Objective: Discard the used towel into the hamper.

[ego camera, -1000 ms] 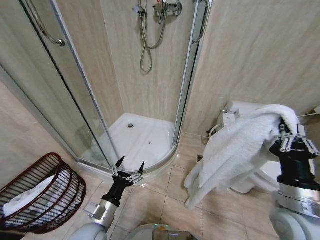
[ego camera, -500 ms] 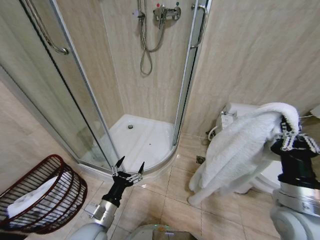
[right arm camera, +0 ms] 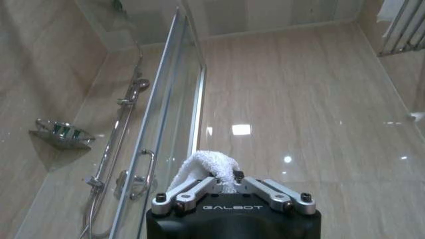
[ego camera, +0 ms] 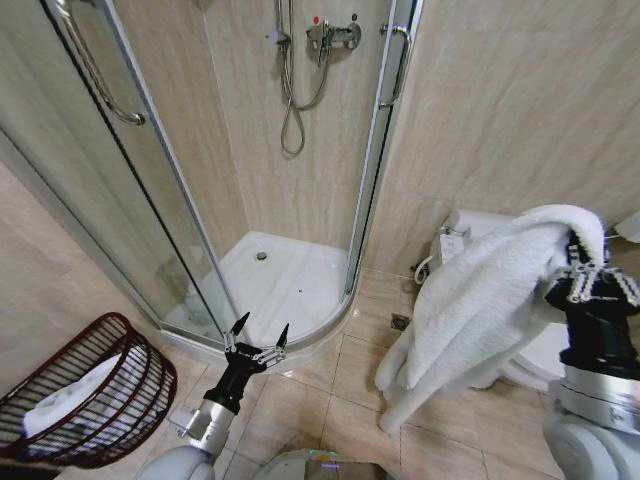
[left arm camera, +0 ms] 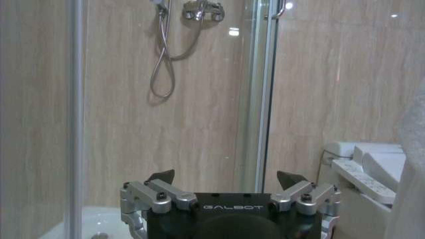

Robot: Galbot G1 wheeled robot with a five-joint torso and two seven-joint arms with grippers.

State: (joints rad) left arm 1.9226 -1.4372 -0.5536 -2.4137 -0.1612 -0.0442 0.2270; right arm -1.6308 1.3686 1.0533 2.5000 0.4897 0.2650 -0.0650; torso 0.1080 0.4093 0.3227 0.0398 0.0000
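Two grippers are mine here, and only one is working. Nearest me, my left gripper point(ego camera: 259, 335) hangs low over the beige tiled floor point(ego camera: 330, 400), its jaws spread wide with nothing between them, pointing at the white shower tray point(ego camera: 280, 280). My right gripper point(ego camera: 588, 283) is raised at my right side, pinched closed on a thick white terry towel point(ego camera: 480, 300) — the right wrist view shows a fold of it bunched between the fingertips point(right arm camera: 219, 185), the rest draping down toward the floor.

The dark reddish-brown open-weave wire hamper point(ego camera: 85, 395) stands upright on the floor at my far left, beside the curved glass shower door point(ego camera: 130, 200), with white cloth already inside. It is well apart from the towel. Beyond the towel stands a white toilet point(ego camera: 480, 225) against the beige wall.

Since a second ago the whole scene has slid down in my head view, so my camera has risen or tilted. The towel has swayed a little; my left gripper has not shifted. I judge the carry barely begun — the towel must still cross to the hamper.
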